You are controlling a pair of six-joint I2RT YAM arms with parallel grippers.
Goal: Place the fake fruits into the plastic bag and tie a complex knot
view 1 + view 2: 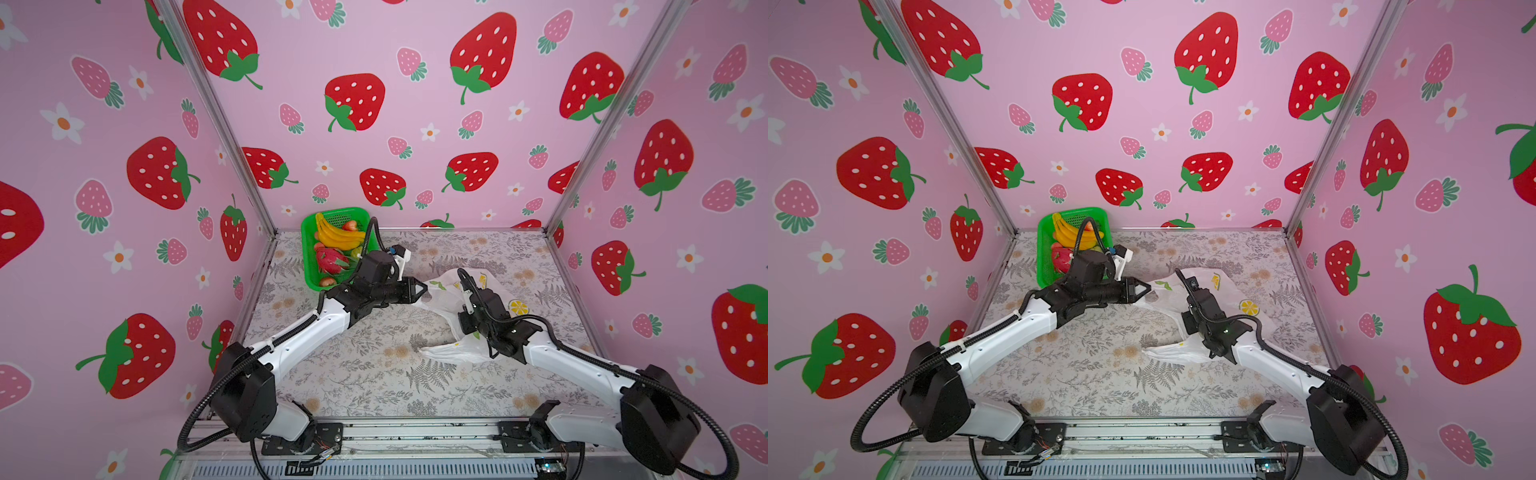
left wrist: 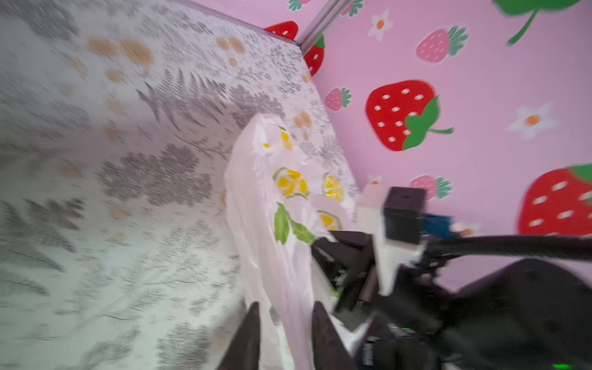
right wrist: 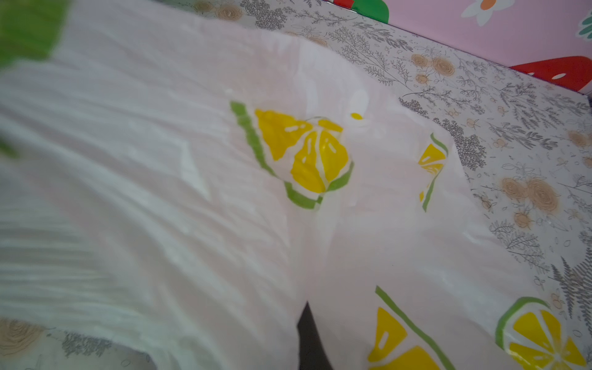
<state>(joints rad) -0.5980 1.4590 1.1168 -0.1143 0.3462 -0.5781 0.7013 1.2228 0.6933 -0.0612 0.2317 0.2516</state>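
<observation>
Left gripper [image 2: 286,336] jaws parted astride a fold of bag [image 1: 441,296], right gripper [image 3: 308,333] closed, pinching the bag's sheet, bag crumpled right of surface [image 1: 374,374] centre under right arm [image 1: 573,357], fruits [image 1: 337,237] in basket [image 1: 308,249], far left corner, partly behind left arm [image 1: 307,332].

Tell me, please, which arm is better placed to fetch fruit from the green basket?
Probably left: the left claw sits nearer the basket; the right claw is pinching the bag.
</observation>
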